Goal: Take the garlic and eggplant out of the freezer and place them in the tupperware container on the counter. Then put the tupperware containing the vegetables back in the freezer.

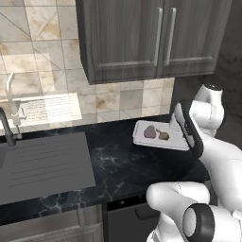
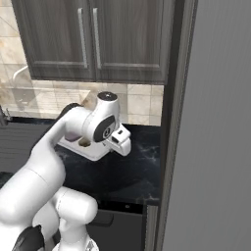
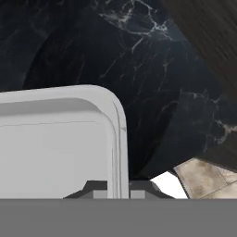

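Observation:
The white tupperware container (image 1: 147, 140) lies on the black counter (image 1: 113, 160) below the wall cabinets. In it lie the purple eggplant (image 1: 150, 132) and, to its right, the brownish garlic (image 1: 164, 136). My arm reaches over the container's right end. In the hand view my gripper (image 3: 118, 190) is shut on the rim of the tupperware container (image 3: 55, 139) near a rounded corner, with the rim running down between the two fingertips. In the right base view the hand hangs over the near right edge of the tupperware container (image 2: 93, 149). The freezer's grey door (image 2: 215, 147) stands on the right.
A grey sink drainboard (image 1: 42, 163) with a tap (image 1: 6, 126) takes up the left of the counter. Dark wood cabinets (image 1: 151, 38) hang above the container. Bare counter (image 2: 122, 171) lies between the container and the freezer.

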Available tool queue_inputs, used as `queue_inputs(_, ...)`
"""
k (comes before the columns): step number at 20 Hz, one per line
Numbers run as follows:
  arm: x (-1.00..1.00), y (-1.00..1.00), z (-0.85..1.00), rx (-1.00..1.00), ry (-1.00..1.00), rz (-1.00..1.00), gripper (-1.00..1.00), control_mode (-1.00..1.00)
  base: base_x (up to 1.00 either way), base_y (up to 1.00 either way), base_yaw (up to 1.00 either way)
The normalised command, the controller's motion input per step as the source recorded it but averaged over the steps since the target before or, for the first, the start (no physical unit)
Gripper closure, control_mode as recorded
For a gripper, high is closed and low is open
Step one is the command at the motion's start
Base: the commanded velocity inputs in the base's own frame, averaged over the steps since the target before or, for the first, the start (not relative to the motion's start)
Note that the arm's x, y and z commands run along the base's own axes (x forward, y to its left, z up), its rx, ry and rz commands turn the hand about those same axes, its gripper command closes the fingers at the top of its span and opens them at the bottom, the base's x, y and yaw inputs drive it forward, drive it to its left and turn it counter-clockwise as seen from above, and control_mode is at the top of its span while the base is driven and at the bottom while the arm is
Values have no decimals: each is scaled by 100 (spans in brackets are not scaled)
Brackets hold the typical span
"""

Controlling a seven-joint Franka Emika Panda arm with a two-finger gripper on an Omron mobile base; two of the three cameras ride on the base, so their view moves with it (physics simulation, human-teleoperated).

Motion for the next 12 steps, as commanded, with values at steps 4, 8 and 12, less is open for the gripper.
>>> queue_inputs(4,-64,10,69,1,7,0,100,-100,0,0,0)
queue_inputs(8,-45,13,64,2,10,0,100,-100,0,0,0)
queue_inputs(12,-13,21,45,0,14,0,100,-100,0,0,0)
